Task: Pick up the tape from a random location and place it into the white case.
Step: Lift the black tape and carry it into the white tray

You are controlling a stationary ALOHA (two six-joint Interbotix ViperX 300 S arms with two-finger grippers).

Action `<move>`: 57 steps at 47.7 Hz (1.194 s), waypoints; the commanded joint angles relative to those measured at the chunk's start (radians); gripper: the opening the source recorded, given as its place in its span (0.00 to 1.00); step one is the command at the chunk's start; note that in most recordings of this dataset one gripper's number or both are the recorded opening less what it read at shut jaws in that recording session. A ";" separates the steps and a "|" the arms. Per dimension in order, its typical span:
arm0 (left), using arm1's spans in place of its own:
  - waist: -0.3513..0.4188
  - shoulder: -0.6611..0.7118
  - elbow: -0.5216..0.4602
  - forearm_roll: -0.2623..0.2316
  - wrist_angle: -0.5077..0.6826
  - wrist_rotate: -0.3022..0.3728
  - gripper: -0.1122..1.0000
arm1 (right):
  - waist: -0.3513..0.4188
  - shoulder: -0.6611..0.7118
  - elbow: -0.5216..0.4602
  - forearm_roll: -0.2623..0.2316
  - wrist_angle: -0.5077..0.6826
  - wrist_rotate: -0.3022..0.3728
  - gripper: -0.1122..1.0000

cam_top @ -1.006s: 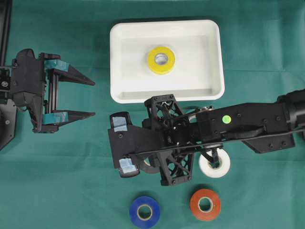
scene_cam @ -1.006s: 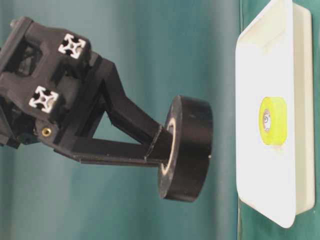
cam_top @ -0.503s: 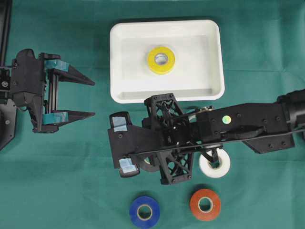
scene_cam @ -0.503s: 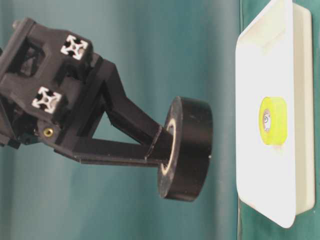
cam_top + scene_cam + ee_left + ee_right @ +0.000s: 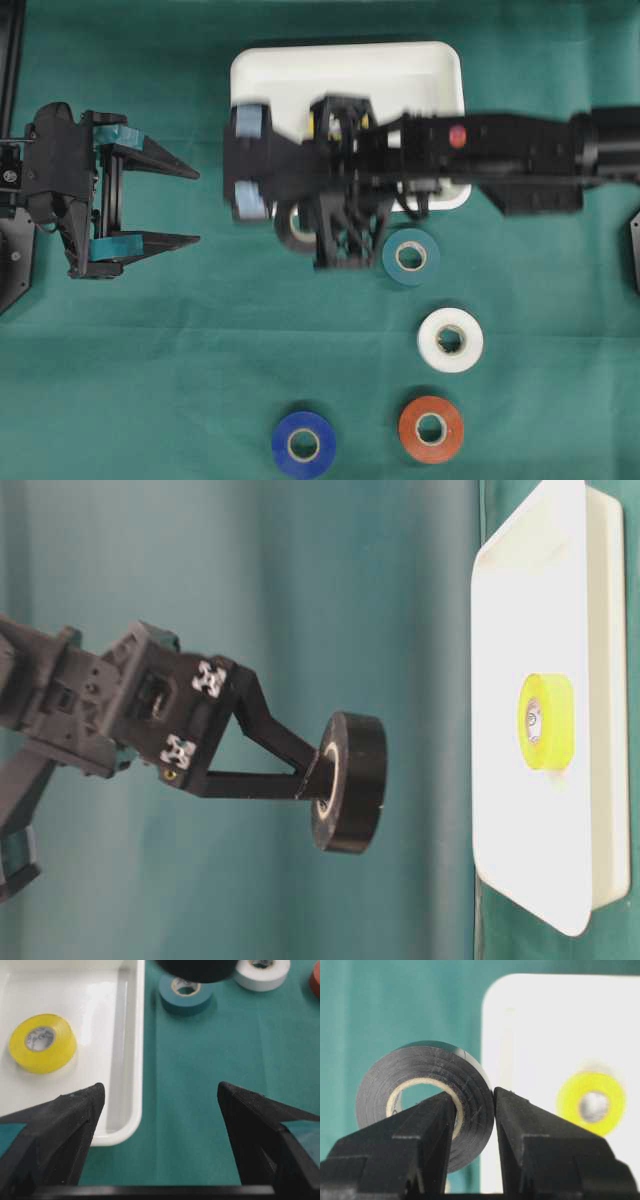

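Observation:
My right gripper point(image 5: 474, 1097) is shut on a black tape roll point(image 5: 425, 1060), one finger through its hole and the other on its outer wall. The roll point(image 5: 352, 782) hangs in the air beside the white case point(image 5: 520, 580). From overhead, the blurred right arm lies across the case point(image 5: 350, 50), and the black roll point(image 5: 298, 225) shows at the case's front edge. A yellow roll point(image 5: 42, 1043) lies flat inside the case point(image 5: 132, 1060). My left gripper point(image 5: 196, 207) stands open and empty to the left of the case.
On the green cloth lie a teal roll point(image 5: 411, 257), a white roll point(image 5: 450, 340), an orange-red roll point(image 5: 431, 429) and a blue roll point(image 5: 303, 444). The left arm's base sits at the left edge.
My right arm has swung with the black roll from the middle of the cloth up to the case's front edge, uncovering the teal roll. The left gripper has not moved.

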 commanded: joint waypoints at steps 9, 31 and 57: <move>-0.002 -0.002 -0.025 0.000 -0.005 0.000 0.91 | -0.144 -0.023 -0.012 -0.011 -0.074 -0.009 0.35; -0.002 -0.002 -0.025 0.000 -0.003 0.000 0.91 | -0.233 -0.023 0.032 -0.012 -0.137 -0.031 0.35; -0.002 0.000 -0.026 -0.002 0.000 -0.002 0.91 | -0.328 -0.247 0.348 -0.011 -0.176 -0.020 0.35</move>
